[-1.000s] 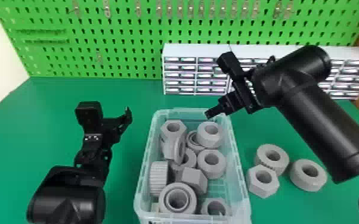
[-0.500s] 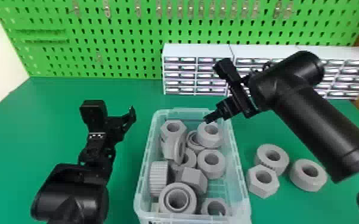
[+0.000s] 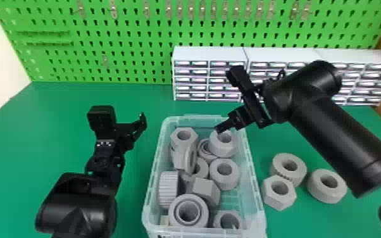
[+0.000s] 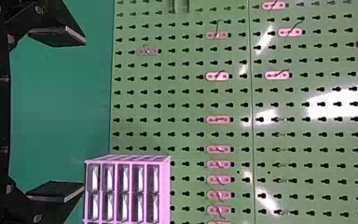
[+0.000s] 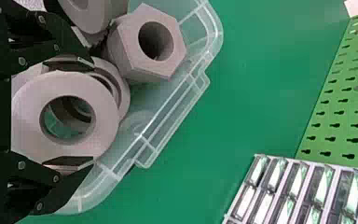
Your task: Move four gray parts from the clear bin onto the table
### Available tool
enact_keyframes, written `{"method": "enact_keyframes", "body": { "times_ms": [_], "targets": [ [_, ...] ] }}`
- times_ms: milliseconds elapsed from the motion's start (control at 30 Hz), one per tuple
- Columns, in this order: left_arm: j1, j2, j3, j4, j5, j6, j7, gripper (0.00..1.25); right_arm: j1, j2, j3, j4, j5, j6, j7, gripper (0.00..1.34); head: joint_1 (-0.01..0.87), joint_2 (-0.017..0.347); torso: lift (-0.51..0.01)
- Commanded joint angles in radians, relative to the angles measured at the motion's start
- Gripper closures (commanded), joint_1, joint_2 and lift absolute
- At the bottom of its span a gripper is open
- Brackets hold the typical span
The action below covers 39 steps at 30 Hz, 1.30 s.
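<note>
Just now, lowering the right gripper [image 5: 70, 114] onto a thick round ring [image 3: 223, 150] in the clear bin [image 3: 256, 178], maybe going for the last part, with three gray parts [image 3: 278, 201] already resting on the table [image 3: 72, 101]. Not quite seeing any squeeze yet, so not telling. Also moving the left gripper [image 4: 84, 114] slightly binward, spread wide.

Three gray parts on the table, and at least ten in the bin!
On the green table [image 3: 57, 120], that's one hex nut [image 3: 280, 202], one toothed ring [image 3: 277, 166] and one plain ring [image 3: 322, 194], three in all; over in the one clear bin [image 3: 256, 190], it's ten or more, two hex-sided pieces among them, one [image 3: 174, 136] and two [image 3: 202, 186], plus one ribbed cylinder [image 3: 167, 190], overlap hiding the exact total, and there are three drawer cabinets [image 3: 210, 53] and more than a dozen pegboard hooks [image 3: 114, 11]!
</note>
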Motion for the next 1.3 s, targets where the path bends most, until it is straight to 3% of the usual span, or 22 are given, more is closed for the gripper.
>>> {"method": "enact_keyframes", "body": {
  "times_ms": [0,367,1267],
  "targets": [
    [0.000,0.000,0.000,0.000,0.002,-0.002,0.000,0.18,0.003,-0.002,0.025,0.000,-0.031,-0.001,0.000,0.53,0.693,0.072,-0.052],
    [0.000,0.000,-0.002,0.000,0.003,-0.006,0.000,0.18,0.012,-0.001,0.066,0.000,-0.074,-0.001,0.000,0.53,0.693,0.072,-0.052],
    [-0.009,0.000,-0.006,0.003,0.003,-0.006,0.000,0.18,0.017,-0.002,0.074,0.032,-0.076,-0.027,0.000,0.53,0.693,0.072,-0.052]
  ]
}}
